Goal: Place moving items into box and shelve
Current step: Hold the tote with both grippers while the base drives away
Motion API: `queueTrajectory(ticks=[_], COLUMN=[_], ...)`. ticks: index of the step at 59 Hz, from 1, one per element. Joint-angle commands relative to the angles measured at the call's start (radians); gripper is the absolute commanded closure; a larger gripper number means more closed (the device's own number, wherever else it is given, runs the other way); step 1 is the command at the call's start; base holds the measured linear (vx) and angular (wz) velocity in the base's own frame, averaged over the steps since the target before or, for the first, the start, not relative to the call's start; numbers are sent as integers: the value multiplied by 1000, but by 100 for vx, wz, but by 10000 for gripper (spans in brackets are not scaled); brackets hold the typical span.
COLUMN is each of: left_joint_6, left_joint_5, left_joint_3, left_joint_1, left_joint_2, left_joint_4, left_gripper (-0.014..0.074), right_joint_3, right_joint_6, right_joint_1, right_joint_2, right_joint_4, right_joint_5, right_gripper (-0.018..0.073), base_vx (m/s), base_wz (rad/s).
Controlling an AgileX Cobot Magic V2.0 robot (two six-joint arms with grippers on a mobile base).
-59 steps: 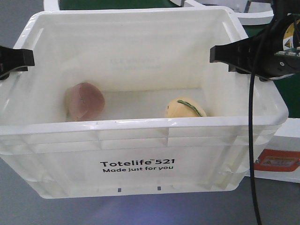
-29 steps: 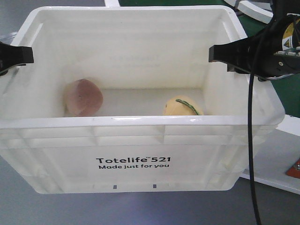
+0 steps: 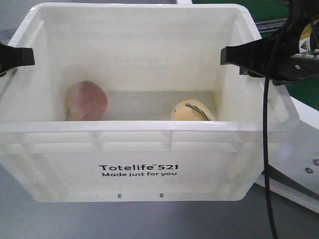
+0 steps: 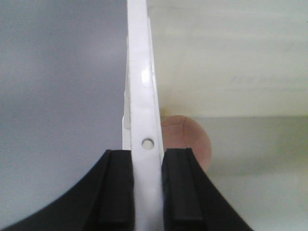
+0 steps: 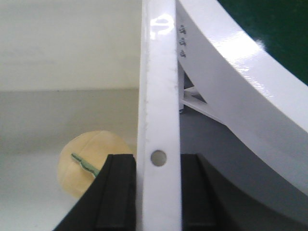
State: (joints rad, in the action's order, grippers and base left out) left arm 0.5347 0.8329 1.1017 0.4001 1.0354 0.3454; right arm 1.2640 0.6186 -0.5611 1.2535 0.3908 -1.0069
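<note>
The white box (image 3: 137, 149), printed "Totelife 521", hangs above the grey floor, held by its two side rims. My left gripper (image 3: 15, 56) is shut on the left rim (image 4: 142, 72); in the left wrist view the left gripper (image 4: 147, 154) has both black pads pressed against it. My right gripper (image 3: 239, 55) clamps the right rim (image 5: 156, 72), and the right wrist view shows the right gripper (image 5: 158, 161) shut on it. Both moving items lie on the box floor: the pink-grey ball (image 3: 87, 100) (image 4: 190, 139) at the left, the yellow ball (image 3: 192, 110) (image 5: 86, 161) with a green stripe at the right.
A white curved platform (image 5: 231, 72) with a green top (image 5: 274, 29) stands close beside the box's right wall. Its white edge (image 3: 299, 164) shows at lower right in the front view. A black cable (image 3: 266, 149) hangs down from my right arm. Grey floor (image 4: 57, 96) lies to the left.
Both grippers kept their hold on the box. The box drifted slightly left in view, while the white surfaces behind and to the right slid away, so the whole load is moving.
</note>
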Motion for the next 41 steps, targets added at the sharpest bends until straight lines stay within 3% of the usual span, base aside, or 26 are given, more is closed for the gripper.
queueTrajectory(ticks=[1, 41], left_joint_6=[-6, -6], left_joint_5=[-86, -86], left_joint_3=[47, 47], left_joint_1=[-4, -4], left_joint_2=[-25, -25], left_joint_4=[125, 125], left_gripper=[619, 619], right_joint_3=[39, 39], right_joint_6=[-6, -6], right_joint_1=[11, 11], right_joint_2=[-42, -42], right_joint_4=[132, 132], right_joint_5=[52, 52], right_gripper=[474, 474], base_vx=[-12, -12], base_wz=[47, 47])
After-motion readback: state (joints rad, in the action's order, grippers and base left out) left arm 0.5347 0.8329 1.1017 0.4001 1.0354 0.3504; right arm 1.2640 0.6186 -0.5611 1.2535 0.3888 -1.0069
